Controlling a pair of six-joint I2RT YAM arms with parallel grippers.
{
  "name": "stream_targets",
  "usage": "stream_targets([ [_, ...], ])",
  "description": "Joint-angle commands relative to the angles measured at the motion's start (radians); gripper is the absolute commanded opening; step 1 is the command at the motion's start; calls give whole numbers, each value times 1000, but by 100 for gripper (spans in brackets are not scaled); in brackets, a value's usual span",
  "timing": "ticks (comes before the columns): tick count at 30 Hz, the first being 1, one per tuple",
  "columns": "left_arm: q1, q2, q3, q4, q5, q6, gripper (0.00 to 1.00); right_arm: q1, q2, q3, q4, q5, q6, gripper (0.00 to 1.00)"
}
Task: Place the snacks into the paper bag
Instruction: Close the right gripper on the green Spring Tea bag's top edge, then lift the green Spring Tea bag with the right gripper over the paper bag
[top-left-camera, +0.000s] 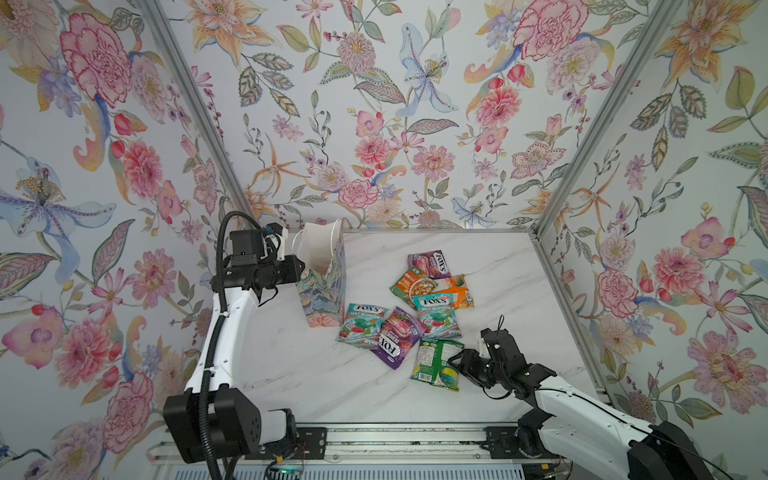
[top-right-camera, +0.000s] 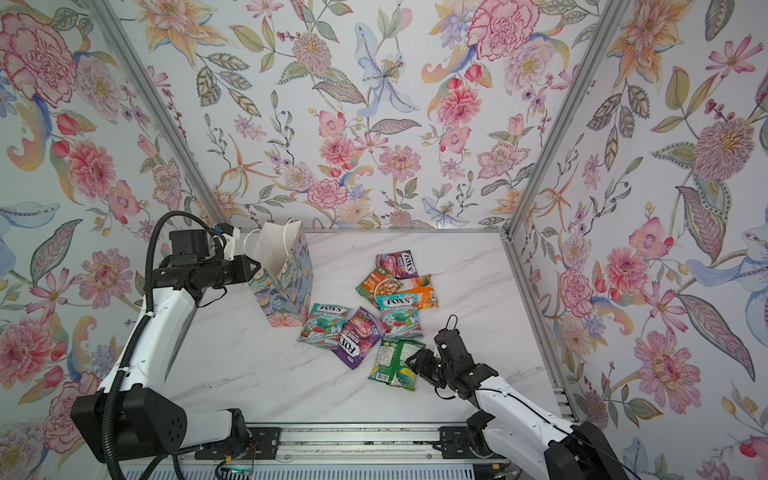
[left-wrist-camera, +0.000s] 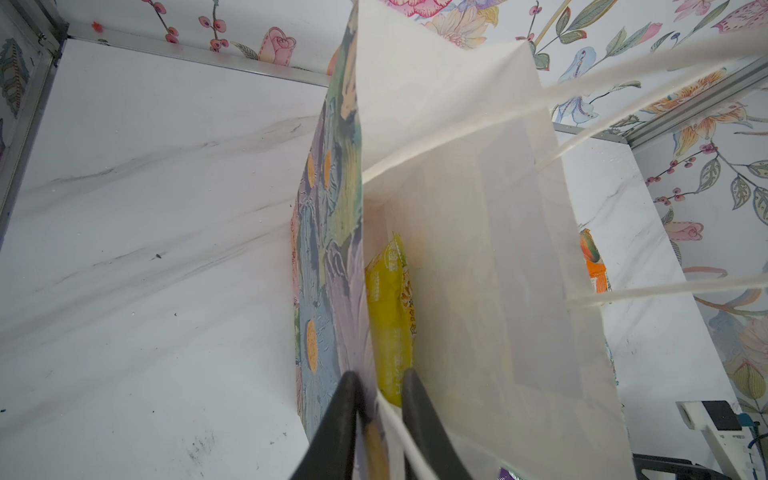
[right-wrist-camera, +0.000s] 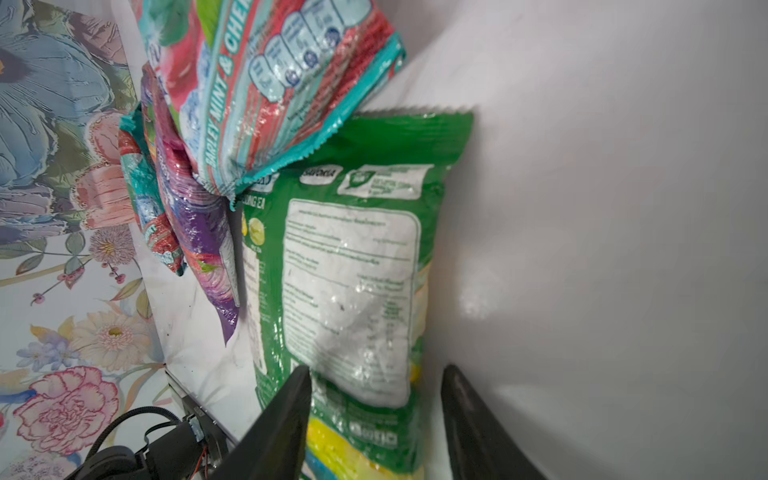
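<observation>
The paper bag (top-left-camera: 322, 291) (top-right-camera: 284, 291) stands upright at the back left of the marble table. My left gripper (top-left-camera: 301, 266) (left-wrist-camera: 382, 390) is shut on its near wall just below the rim, with a cord handle running between the fingers. A yellow packet (left-wrist-camera: 390, 311) lies inside the bag. Several snacks lie in a loose pile to the bag's right: teal packets (top-left-camera: 434, 313) (top-left-camera: 361, 324), purple ones (top-left-camera: 397, 336) (top-left-camera: 430, 264) and an orange one (top-left-camera: 457, 291). A green packet (top-left-camera: 436, 363) (right-wrist-camera: 353, 270) lies nearest the front. My right gripper (top-left-camera: 457, 361) (right-wrist-camera: 376, 382) is open and straddles its right edge.
Floral walls with aluminium posts (top-left-camera: 582, 158) close in the table on three sides. A metal rail (top-left-camera: 395, 440) carrying both arm bases runs along the front edge. Bare marble (top-left-camera: 311, 374) lies between the bag and the rail.
</observation>
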Motion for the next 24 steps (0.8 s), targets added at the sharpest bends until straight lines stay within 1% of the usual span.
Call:
stream_targets([
  [1, -6, -20, -12, -6, 5, -21, 21, -3, 7, -28, 96, -25, 30, 46],
  [3, -7, -15, -12, -4, 14, -24, 21, -3, 8, -28, 109, -16, 32, 38],
  [4, -7, -11, -8, -10, 20, -20, 21, -3, 9, -28, 120, -16, 35, 32],
  [6, -6, -8, -4, -19, 17, -14, 21, -3, 9, -25, 127, -15, 41, 18],
  [7, -6, -10, -6, -19, 12, -14, 21, -4, 6, -17, 127, -13, 41, 9],
  [8, -7, -13, -11, -15, 10, -14, 21, -3, 1, -9, 123, -11, 36, 4],
  [9, -6, -15, -16, -9, 10, -17, 21, -3, -5, 1, 116, -8, 28, 1],
  [10, -6, -16, -20, 1, 12, -21, 22, -2, -13, 19, 91, -1, 14, 0],
  [13, -7, -7, -16, -5, 24, -20, 21, 5, -52, 88, -4, 26, -25, 0],
  [18, -6, -12, -21, 5, 14, -20, 21, 32, -133, 213, -156, 94, -78, 0],
  [22, -6, 3, -11, -6, 20, -14, 21, 59, -130, 330, -225, 122, -110, 0],
  [24, -6, 6, 0, -21, 12, -5, 21, 96, -105, 406, -245, 153, -129, 0],
])
